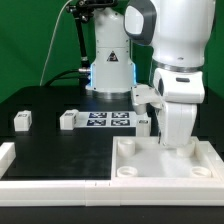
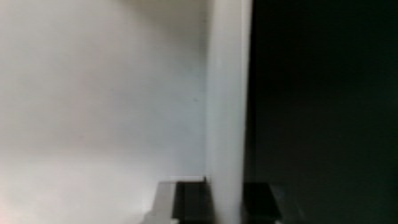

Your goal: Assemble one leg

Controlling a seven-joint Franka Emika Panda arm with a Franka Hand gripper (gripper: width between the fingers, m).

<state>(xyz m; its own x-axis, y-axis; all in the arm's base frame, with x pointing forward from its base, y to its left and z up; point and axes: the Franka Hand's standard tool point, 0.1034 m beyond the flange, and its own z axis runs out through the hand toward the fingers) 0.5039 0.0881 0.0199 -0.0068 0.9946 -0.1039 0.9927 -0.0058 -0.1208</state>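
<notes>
Over black table [image 1: 60, 150]: hand [image 1: 172, 140] low against white tray [image 1: 170, 184], finger gap apparently hidden, indeterminable.

white leg [image 1: 21, 121] with black-and-white tag, black table [image 1: 70, 155], white tray [image 1: 160, 162]

Smooth white plastic forms a small leg [image 1: 22, 121] and the large tray-like part [image 1: 150, 163], both on a matt black bench [image 1: 60, 150]. The marker board [image 1: 108, 121] looks matt, and the arm [image 1: 180, 40] wears a glossy white shell.
</notes>
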